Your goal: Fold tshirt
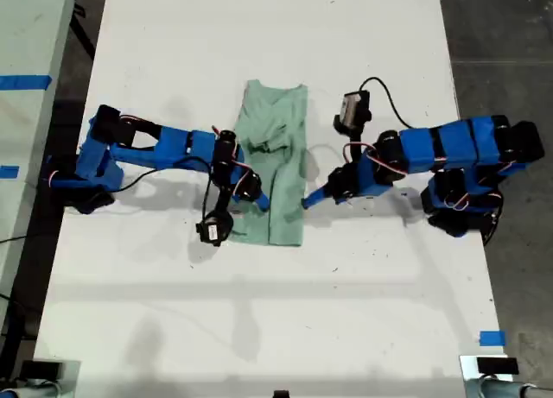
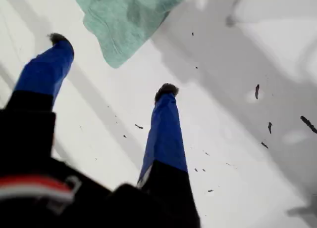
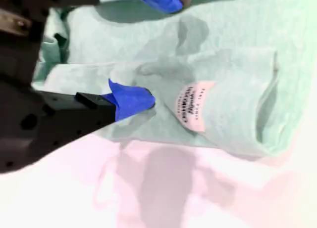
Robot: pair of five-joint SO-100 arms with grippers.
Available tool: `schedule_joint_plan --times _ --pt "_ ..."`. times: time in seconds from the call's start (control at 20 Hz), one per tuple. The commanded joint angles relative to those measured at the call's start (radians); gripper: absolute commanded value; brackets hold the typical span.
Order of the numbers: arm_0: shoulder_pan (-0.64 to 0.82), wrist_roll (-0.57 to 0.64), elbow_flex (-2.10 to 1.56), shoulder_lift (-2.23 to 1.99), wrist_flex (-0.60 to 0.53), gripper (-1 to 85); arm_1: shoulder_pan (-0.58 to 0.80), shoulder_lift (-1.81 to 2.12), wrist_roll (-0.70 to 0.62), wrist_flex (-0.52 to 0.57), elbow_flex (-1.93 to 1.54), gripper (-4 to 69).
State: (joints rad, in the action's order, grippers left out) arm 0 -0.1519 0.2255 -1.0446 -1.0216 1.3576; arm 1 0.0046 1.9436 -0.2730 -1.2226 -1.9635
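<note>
The mint-green tshirt (image 1: 281, 217) lies on the white table (image 1: 259, 312) as a narrow, rumpled strip between the two blue arms. My second gripper (image 1: 251, 189), on the arm at the exterior view's left, hovers over the tshirt (image 3: 233, 79). It is open, with one fingertip (image 3: 131, 100) on a fold next to the white tag (image 3: 193, 107). My first gripper (image 1: 308, 200), on the arm at the exterior view's right, stands open over bare table. A corner of the tshirt (image 2: 124, 20) lies just beyond its fingertips (image 2: 166, 92), apart from them.
A blue tape mark (image 1: 491, 337) sits near the table's edge at the exterior view's lower right. Another table (image 1: 26, 35) with blue tape stands off the exterior view's left. Cables trail from both arms. Dark specks (image 2: 257, 91) dot the table.
</note>
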Motion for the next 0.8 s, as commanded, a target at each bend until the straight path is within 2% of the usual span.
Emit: schedule_joint_plan --times 0.0,0.15,0.25,0.3,0.45,0.75 --pt "-0.011 -0.041 -0.011 -0.236 0.184 23.4 -0.002 0.091 0.012 -0.005 0.005 31.3" --pt "-0.026 -0.100 -0.055 -0.368 0.371 23.0 -0.015 0.163 0.025 -0.058 -0.006 31.2" --pt "-0.044 -0.152 -0.150 -0.448 0.413 23.8 -0.029 0.235 0.044 -0.080 -0.044 31.2" --pt "-0.058 -0.175 -0.227 -0.500 0.388 25.0 -0.037 0.275 0.057 -0.089 -0.071 31.2" --pt "-0.092 -0.239 -0.515 -0.693 0.219 26.0 -0.057 0.380 0.094 -0.107 -0.147 31.4" --pt "-0.107 -0.281 -0.673 -0.779 0.124 25.5 -0.077 0.379 0.120 -0.098 -0.164 31.4"
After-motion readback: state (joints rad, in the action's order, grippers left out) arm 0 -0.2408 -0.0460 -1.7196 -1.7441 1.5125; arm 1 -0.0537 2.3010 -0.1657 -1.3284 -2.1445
